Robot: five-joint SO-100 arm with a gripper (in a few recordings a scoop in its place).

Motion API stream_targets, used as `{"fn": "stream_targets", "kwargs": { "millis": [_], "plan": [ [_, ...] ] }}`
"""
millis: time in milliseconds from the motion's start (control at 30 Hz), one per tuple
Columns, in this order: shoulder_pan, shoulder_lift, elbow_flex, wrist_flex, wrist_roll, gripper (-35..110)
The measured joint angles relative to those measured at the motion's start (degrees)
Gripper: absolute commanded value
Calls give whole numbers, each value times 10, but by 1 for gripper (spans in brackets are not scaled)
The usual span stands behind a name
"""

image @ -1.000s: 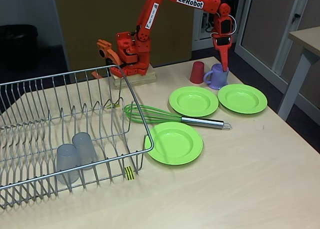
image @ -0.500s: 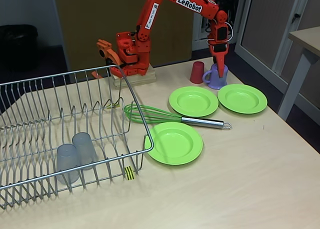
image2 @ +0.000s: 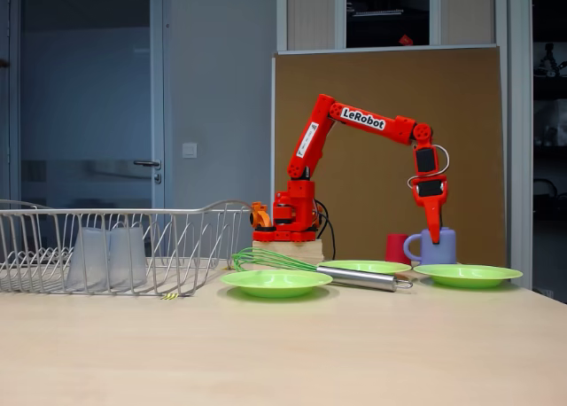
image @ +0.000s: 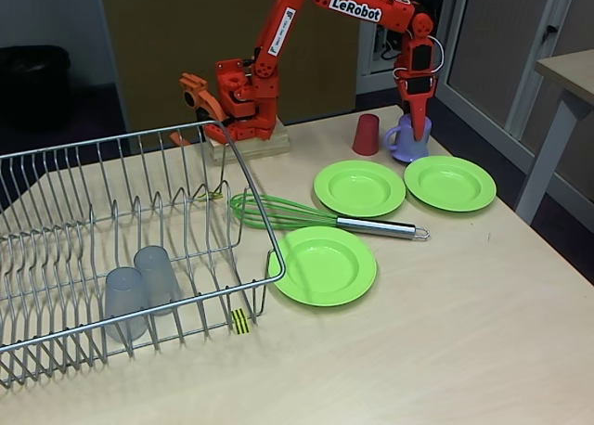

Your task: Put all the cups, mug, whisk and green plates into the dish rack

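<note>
The lilac mug (image: 406,143) (image2: 440,247) stands on the table at the back right, its handle pointing left in both fixed views. My gripper (image: 419,131) (image2: 435,234) points straight down with its narrow tips on the mug's sides, and the fingers look closed around the mug. The red cup (image: 367,135) (image2: 396,248) stands just left of the mug. Three green plates (image: 359,186) (image: 449,183) (image: 326,264) lie flat on the table. The whisk (image: 306,213) (image2: 270,260) lies between them. Two frosted tumblers (image: 125,302) (image: 156,274) stand upside down in the dish rack (image: 83,156) (image2: 177,215).
The arm's base (image: 243,96) sits on a wooden block at the table's back, beside the rack's far corner. A striped tag (image: 240,321) hangs on the rack's front. Another table's leg (image: 549,156) stands at the right. Bare tabletop (image: 445,341) lies in front.
My gripper has swung slightly right at the mug, and the mug has shifted a little right with it. Nothing else has moved.
</note>
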Motion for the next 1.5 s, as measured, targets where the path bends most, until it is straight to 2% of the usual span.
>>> {"fn": "stream_targets", "kwargs": {
  "millis": [267, 400, 567, 867, 1100, 1267, 1500],
  "plan": [
    [3, -60, -265, 206, -33, 19],
    [33, -35, -274, 239, -100, 19],
    [101, 73, -192, 263, -226, 18],
    [360, 250, -97, 325, -589, 16],
    [619, 278, -114, 331, -882, 17],
    [758, 239, -164, 317, -1020, 16],
    [896, 126, -249, 287, -1119, 16]
  ]
}}
